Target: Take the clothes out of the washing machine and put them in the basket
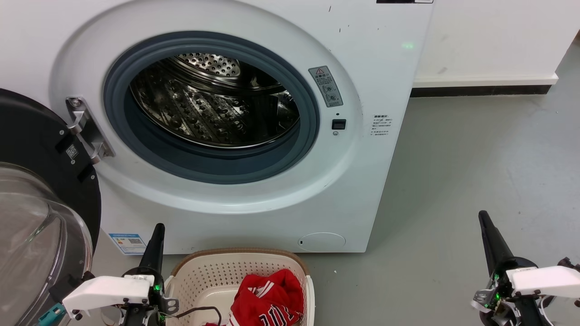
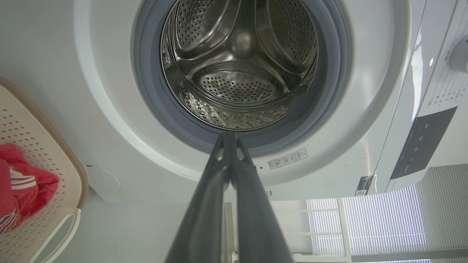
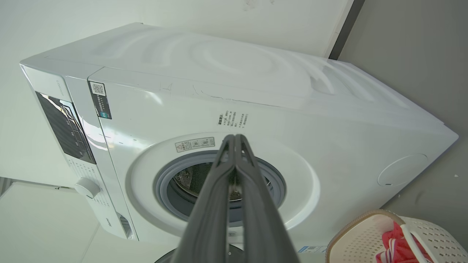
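Note:
The white washing machine (image 1: 281, 40) stands ahead with its door (image 1: 31, 217) swung open to the left; its steel drum (image 1: 213, 104) holds nothing that I can see. The red clothes (image 1: 269, 299) lie crumpled in the cream basket (image 1: 204, 276) on the floor in front of it. My left gripper (image 1: 157, 228) is shut, just left of the basket, fingers pointing at the machine. My right gripper (image 1: 483, 216) is shut over the bare floor at the lower right. In the left wrist view the shut left gripper (image 2: 229, 136) points at the drum (image 2: 237, 62); the basket (image 2: 44, 153) and clothes (image 2: 25, 186) sit left.
Grey floor (image 1: 476, 172) stretches right of the machine to a white wall with a dark skirting (image 1: 480, 90). The bulging glass of the open door fills the lower left. The right wrist view shows the machine (image 3: 256, 91), the right gripper (image 3: 236, 138), and the basket (image 3: 365, 237) with clothes (image 3: 398, 248).

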